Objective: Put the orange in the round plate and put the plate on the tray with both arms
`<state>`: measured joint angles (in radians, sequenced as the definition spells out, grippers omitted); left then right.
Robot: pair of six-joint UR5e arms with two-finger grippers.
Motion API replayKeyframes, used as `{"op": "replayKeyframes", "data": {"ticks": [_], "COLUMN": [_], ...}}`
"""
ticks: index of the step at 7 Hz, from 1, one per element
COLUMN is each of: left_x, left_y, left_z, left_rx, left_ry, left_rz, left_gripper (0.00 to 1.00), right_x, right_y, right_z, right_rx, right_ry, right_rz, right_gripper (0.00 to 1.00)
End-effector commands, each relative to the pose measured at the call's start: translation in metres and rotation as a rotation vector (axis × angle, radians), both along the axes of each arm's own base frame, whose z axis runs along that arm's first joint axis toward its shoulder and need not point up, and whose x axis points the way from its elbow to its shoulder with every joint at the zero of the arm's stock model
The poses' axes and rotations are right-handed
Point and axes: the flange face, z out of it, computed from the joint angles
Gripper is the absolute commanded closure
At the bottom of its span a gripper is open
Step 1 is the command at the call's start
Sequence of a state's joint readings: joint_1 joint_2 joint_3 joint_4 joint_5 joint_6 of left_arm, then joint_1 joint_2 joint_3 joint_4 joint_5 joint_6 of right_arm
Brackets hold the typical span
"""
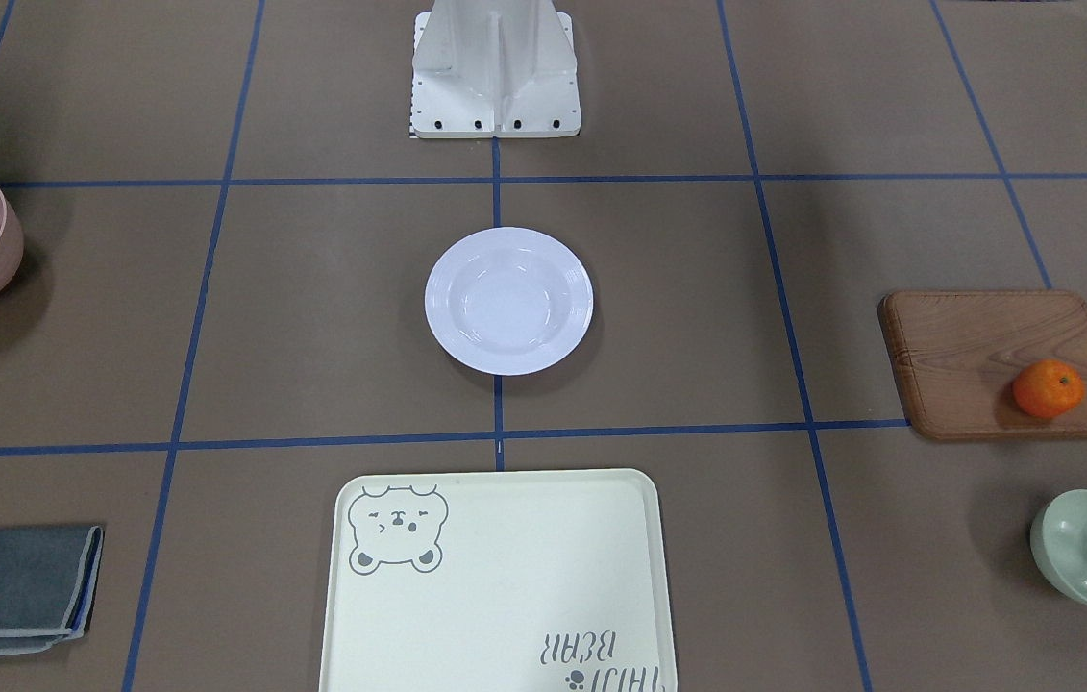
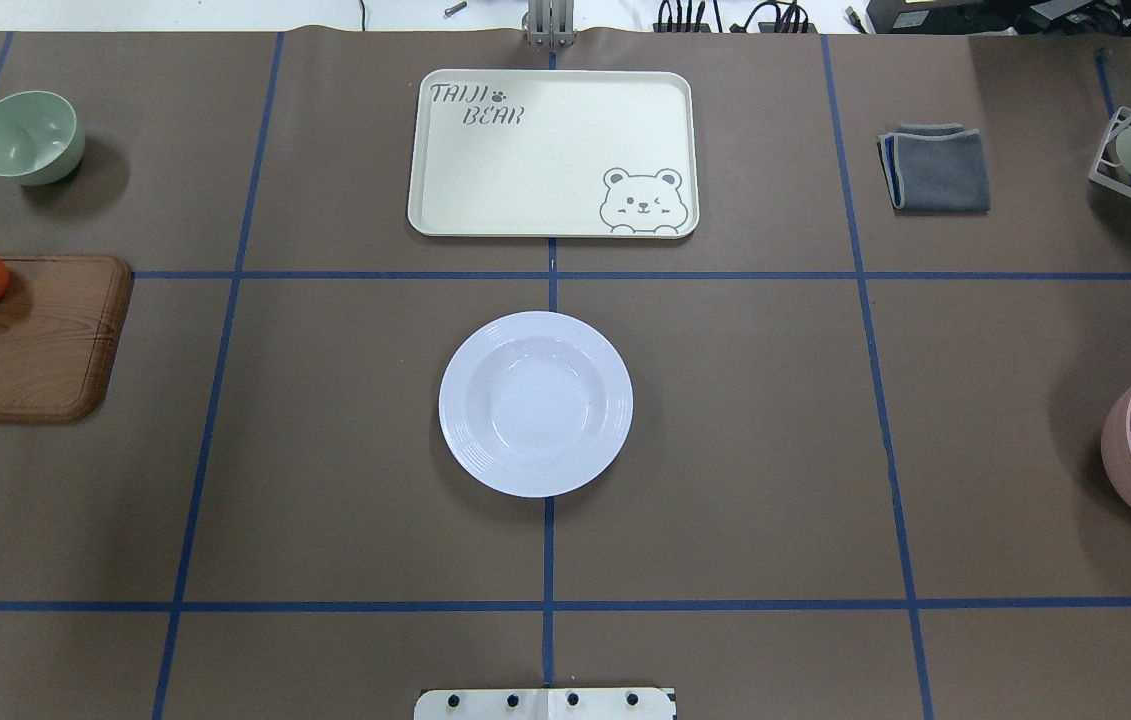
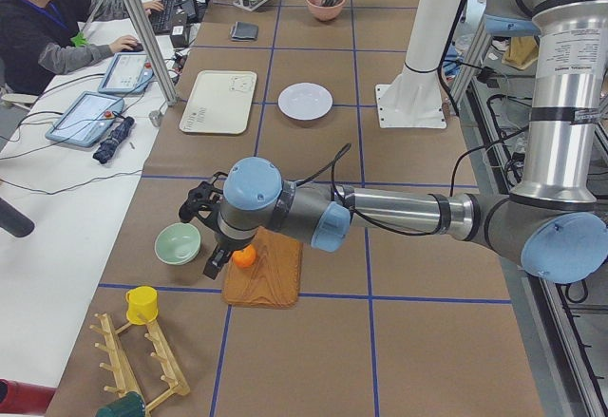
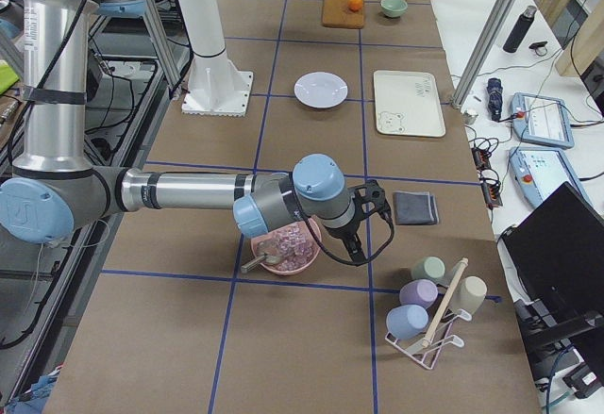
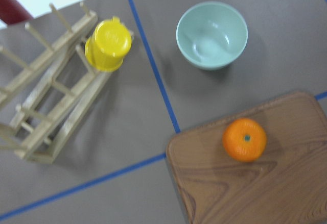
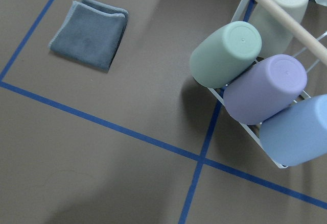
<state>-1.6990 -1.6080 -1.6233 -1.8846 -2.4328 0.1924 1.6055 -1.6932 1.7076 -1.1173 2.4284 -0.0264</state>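
- Brown paper crossed by blue tape lines covers the table (image 2: 725,450), and a white base mount (image 1: 495,67) stands at the robot's edge.
- Left end effector (image 3: 201,238): it shows only in the left side view, and it is open. It hangs near the orange (image 5: 244,139), and its wrist camera looks down on the fruit.
- Orange: it sits on a wooden board (image 2: 25,350) near one corner, far out on the robot's left.
- Just beyond the board stands a green bowl (image 5: 212,35). Farther out is a wooden rack (image 5: 46,106) with a yellow cup (image 5: 108,44).
- Right end effector (image 4: 370,230): it shows only in the right side view, and it is open too. It hangs by a pink bowl (image 4: 283,249).
- A folded grey cloth (image 6: 89,39) and a wire rack of cups (image 6: 255,86) lie below its camera.
- Plate (image 2: 455,400): it is empty, at the table's middle, well apart from the orange.
- Tray (image 2: 545,150): it is bare, just beyond the plate and not touching it.
- A person (image 3: 38,28) sits at a side desk.
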Motion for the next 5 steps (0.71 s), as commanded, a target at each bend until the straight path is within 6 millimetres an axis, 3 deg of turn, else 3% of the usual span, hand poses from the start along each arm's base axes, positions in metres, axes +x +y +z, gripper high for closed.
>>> {"op": "replayKeyframes", "data": {"ticks": [1,2,4,5], "left_x": [0.017,0.052,0.107,0.124], "left_y": [-0.012,-0.021,-0.028,-0.031], "left_z": [-0.002,0.001,0.014,0.025], "left_rx": [0.03,-0.014,-0.116,-0.101], "left_ry": [0.002,0.019,0.064,0.033], "left_rz": [0.03,0.069,0.036,0.027], "left_gripper": [0.01,0.01,0.01,0.01], "right_x": [-0.005,-0.035,-0.122,-0.147], "right_y": [0.0,-0.013,-0.02,-0.024], "right_z": [-0.039,-0.081,-0.106,-0.124], "right_rx": [-0.089,-0.201,-0.261,-0.278], "right_ry": [-0.134,-0.205,-0.069,0.008], "right_rz": [0.11,0.184,0.24,0.239], "right_gripper": [0.0,0.0,0.0,0.0]}}
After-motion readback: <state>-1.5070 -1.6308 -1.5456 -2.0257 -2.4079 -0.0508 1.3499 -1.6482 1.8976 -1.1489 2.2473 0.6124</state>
